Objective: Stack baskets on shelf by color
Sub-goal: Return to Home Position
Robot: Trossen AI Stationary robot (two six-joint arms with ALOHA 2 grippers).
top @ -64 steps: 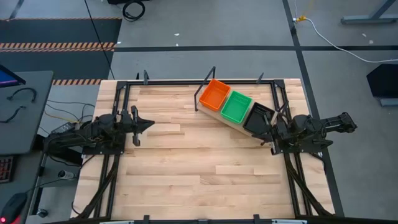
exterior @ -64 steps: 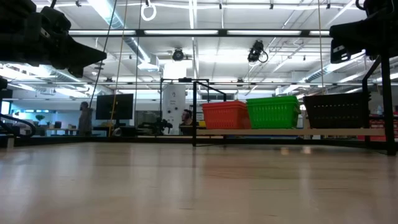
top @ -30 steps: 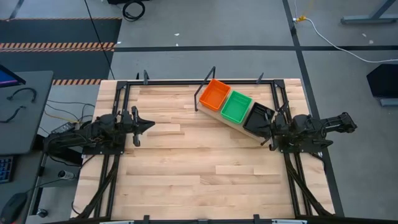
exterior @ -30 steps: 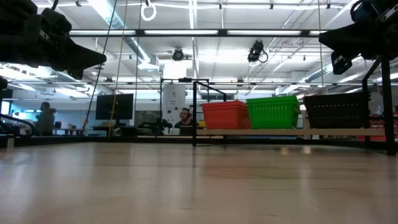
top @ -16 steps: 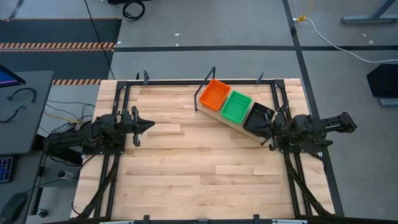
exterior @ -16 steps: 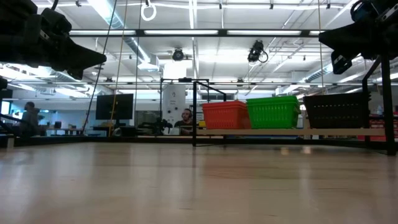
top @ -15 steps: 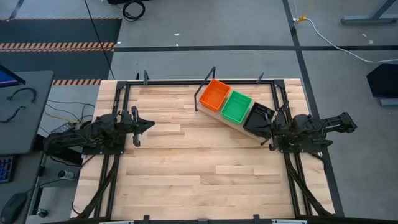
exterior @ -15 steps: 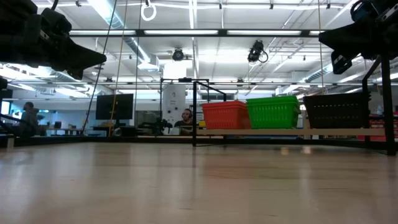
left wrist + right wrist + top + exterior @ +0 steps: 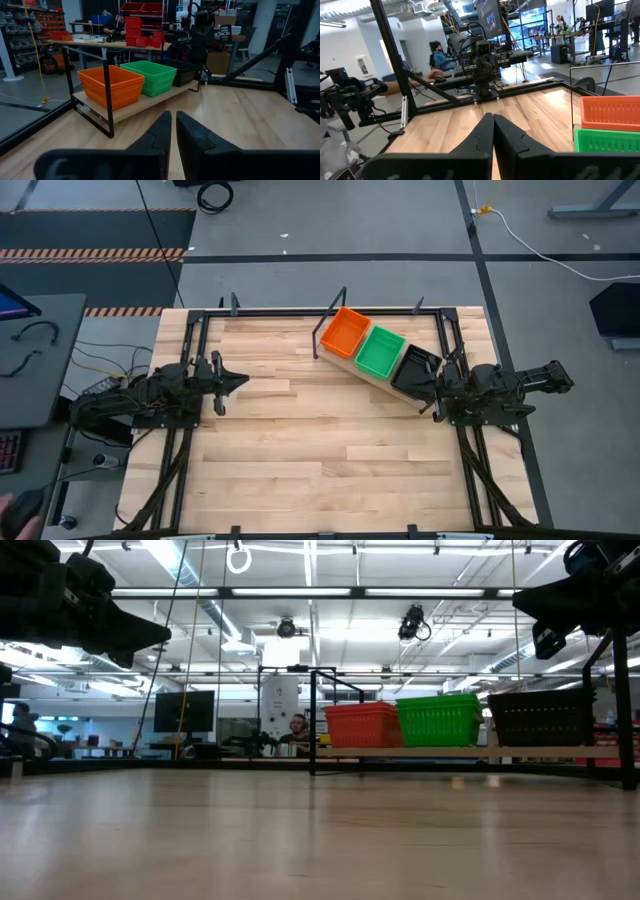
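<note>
Hovering above the left side of the desk [image 9: 300,450], the left fingers [image 9: 232,381] are pressed together and hold nothing. The right fingers [image 9: 428,393] are raised above the right side of the desk, also pressed together and empty. The two sets of tips point toward each other across the bare middle of the desk.

The shelf [image 9: 134,106] stands on a black frame [image 9: 107,100] ahead of the left fingers and well apart from them, set at an angle near the far edge of the desk. Three piles sit on it in one row, each touching the next:

- The orange baskets [image 9: 345,332] are at the end farthest from the right fingers.
- The green baskets [image 9: 380,350] are in the middle.
- The black baskets [image 9: 413,367] are at the end nearest the right fingers, just beside the tips and lower than them in the low view.

All piles sit upright on the board. How many baskets are nested in each pile cannot be told.

Beyond the desk, ahead of the right fingers, a person [image 9: 438,54] sits at a bench in the room.
</note>
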